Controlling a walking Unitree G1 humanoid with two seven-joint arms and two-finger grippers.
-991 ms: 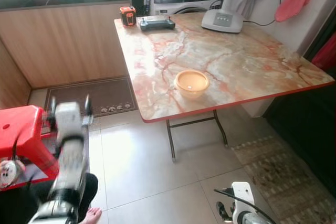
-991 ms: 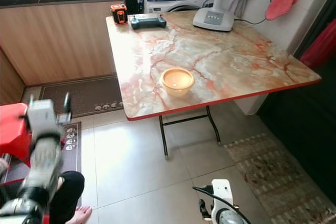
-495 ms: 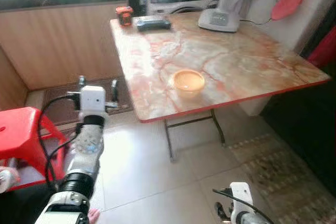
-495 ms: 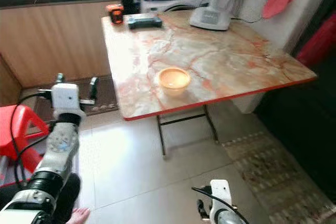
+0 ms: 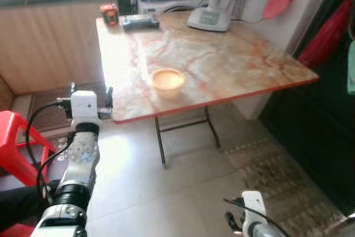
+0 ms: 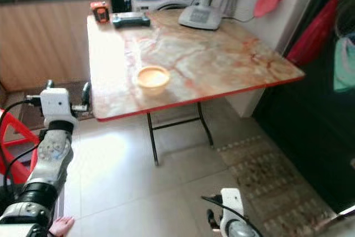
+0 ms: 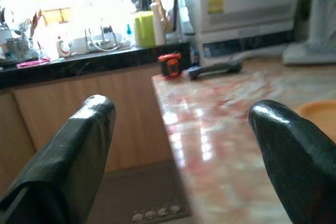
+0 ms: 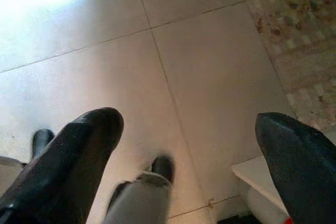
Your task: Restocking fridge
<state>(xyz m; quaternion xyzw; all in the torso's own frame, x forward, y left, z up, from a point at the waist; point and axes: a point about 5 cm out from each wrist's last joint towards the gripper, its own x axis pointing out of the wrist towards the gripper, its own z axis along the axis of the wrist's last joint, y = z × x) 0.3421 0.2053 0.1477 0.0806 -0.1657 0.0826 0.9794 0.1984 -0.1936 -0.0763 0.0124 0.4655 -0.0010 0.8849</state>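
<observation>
Hard to judge how far along the restocking stands: no grip on anything, and nothing here to settle whether food is yet to be fetched or is already put away. Left gripper (image 5: 91, 87) raised just off the near left corner of the counter (image 5: 233, 59), fingers (image 7: 79, 150) spread wide and empty. Right gripper (image 8: 189, 124) hanging low over the floor tiles (image 8: 210, 51), likewise wide open with nothing between. Likeliest item for the fridge, by the look of it: an orange bowl (image 5: 168, 79), sitting close to the counter's near edge toward the left corner, well apart from both grippers. Along the far edge, a fan base (image 5: 208, 19), a black remote (image 5: 140, 22) and a small orange box (image 5: 109, 13). From the head, also a red stool (image 5: 14, 137) and a rug (image 5: 277, 170) on the floor. From the left wrist, a dark worktop (image 7: 79, 59) with a yellow jug (image 7: 143, 29) beyond the counter's far left corner. From the right wrist, mostly tiles and rug.
</observation>
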